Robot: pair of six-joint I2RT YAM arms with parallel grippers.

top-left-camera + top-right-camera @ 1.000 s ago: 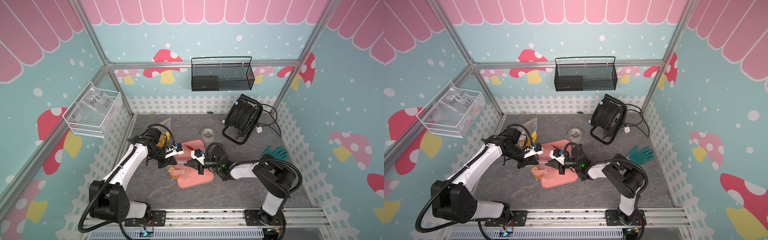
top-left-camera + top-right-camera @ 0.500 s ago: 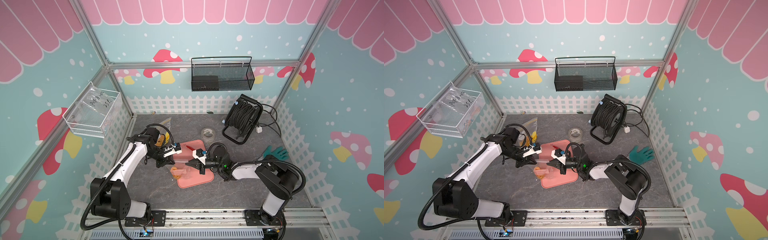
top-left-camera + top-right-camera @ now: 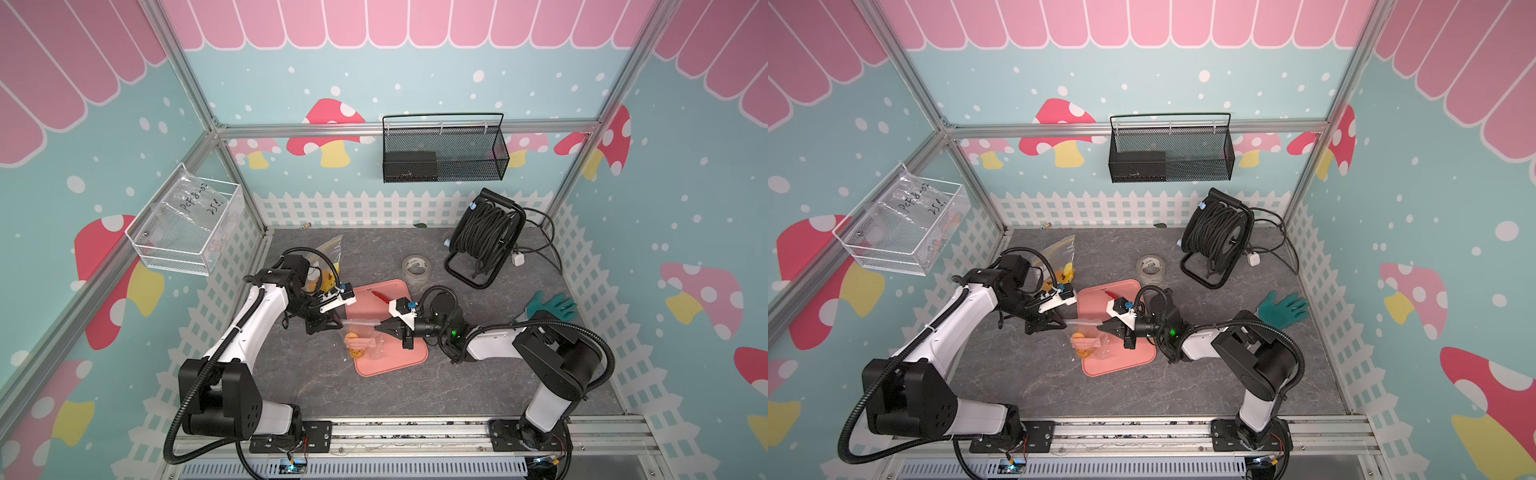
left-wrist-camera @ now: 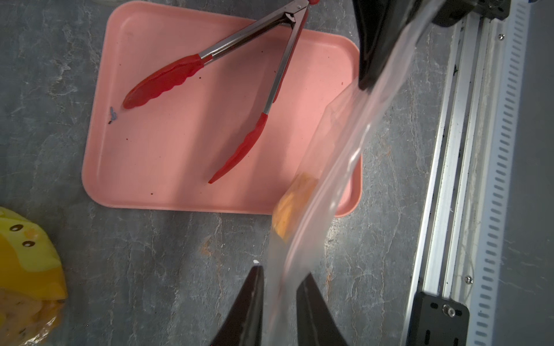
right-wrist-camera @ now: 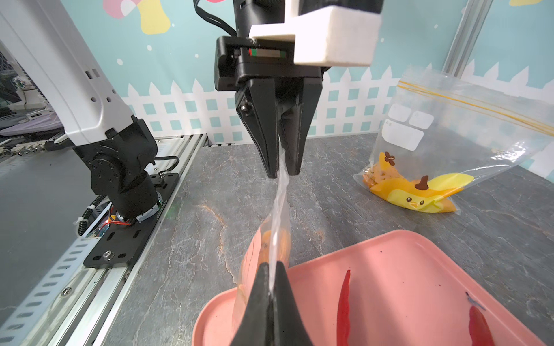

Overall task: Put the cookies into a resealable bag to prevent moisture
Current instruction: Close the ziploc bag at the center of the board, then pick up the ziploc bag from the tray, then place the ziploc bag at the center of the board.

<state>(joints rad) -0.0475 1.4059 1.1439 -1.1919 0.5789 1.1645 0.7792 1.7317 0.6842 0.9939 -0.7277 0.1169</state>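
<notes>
A clear resealable bag hangs stretched between my two grippers over the near-left corner of the pink tray. Golden-orange cookies sit in its bottom, also showing as cookies in the left wrist view and cookies in the right wrist view. My right gripper is shut on the bag's top edge. The left gripper stands slightly open. The bag's edge runs loosely between its jaws, which are apart. In both top views the left gripper faces the right gripper.
Red-tipped tongs lie on the tray. A second bag with a yellow chick print lies behind the left arm. A tape roll, a cable reel and a green glove occupy the back and right.
The left gripper's jaws have parted from a shut grip on the bag's edge. The right gripper has kept its hold, and the bag hangs a little lower.
</notes>
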